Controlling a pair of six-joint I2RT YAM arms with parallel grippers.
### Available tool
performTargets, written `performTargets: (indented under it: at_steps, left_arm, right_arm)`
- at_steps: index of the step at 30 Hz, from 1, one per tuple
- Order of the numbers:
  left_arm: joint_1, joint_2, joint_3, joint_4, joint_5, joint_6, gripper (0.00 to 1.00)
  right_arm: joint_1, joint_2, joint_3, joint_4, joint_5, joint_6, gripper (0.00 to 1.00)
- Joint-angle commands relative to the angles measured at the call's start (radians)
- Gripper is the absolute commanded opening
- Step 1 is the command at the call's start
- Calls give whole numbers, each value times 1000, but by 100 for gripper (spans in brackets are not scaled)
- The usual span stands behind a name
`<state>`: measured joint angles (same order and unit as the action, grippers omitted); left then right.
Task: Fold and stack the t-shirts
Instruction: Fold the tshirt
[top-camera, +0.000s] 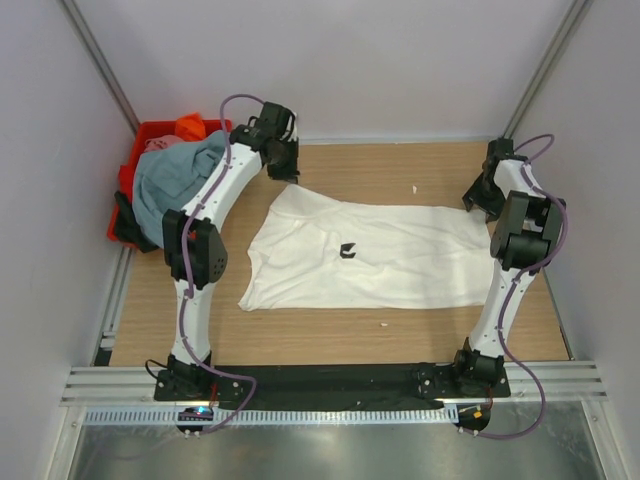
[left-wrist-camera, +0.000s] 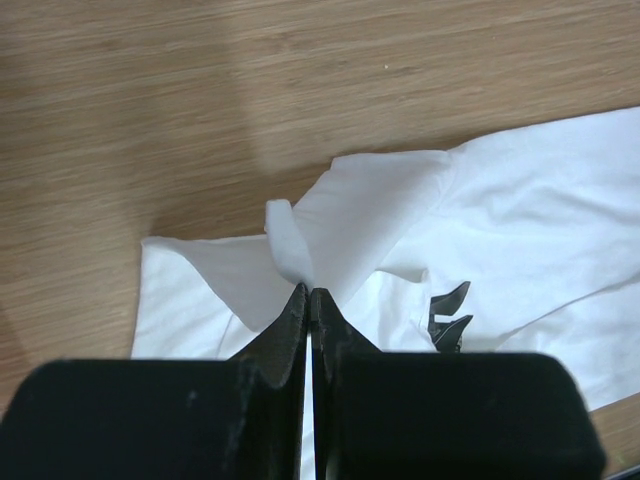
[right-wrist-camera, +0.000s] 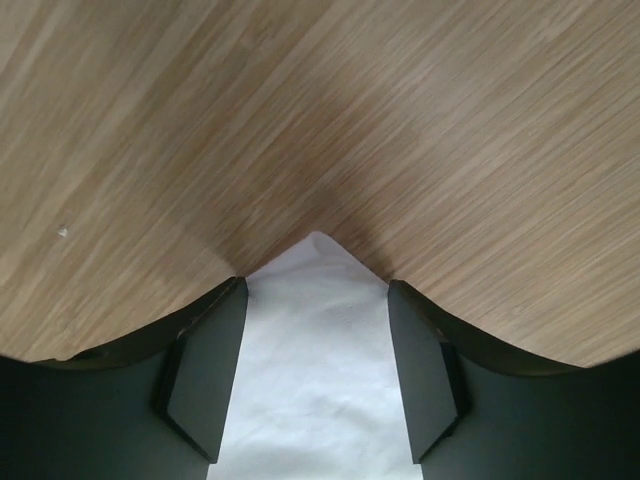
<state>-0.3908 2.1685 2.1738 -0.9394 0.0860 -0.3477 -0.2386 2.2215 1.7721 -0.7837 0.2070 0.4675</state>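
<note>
A white t-shirt (top-camera: 370, 255) with a small black chest print (top-camera: 347, 251) lies spread on the wooden table. My left gripper (top-camera: 285, 180) is shut on a fold of the white shirt (left-wrist-camera: 300, 250) at its far left corner and holds it lifted a little (left-wrist-camera: 309, 292). My right gripper (top-camera: 478, 200) is open, its jaws straddling the shirt's far right corner (right-wrist-camera: 318, 330) lying on the table. A grey-blue t-shirt (top-camera: 175, 180), an orange one (top-camera: 190, 127) and a pink one (top-camera: 162, 143) are piled in the red crate (top-camera: 123, 195).
The red crate stands at the back left beside the table. Grey walls close in the far side and both sides. A black strip and metal rails (top-camera: 330, 380) run along the near edge by the arm bases.
</note>
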Motion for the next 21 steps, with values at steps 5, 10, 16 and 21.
performTargets:
  at_steps: [5, 10, 16, 21]
  left_arm:
    - [0, 1, 1, 2, -28, 19, 0]
    - [0, 20, 9, 7, -29, 15, 0]
    - [1, 39, 76, -16, -77, 36, 0]
    - [9, 19, 147, -39, -126, 36, 0]
  right_arm:
    - [-24, 36, 43, 35, -15, -6, 49]
    - [-24, 55, 61, 44, -50, -6, 7]
    - [-24, 69, 194, 2, -107, 16, 1]
    - [-24, 6, 302, -31, -146, -13, 1]
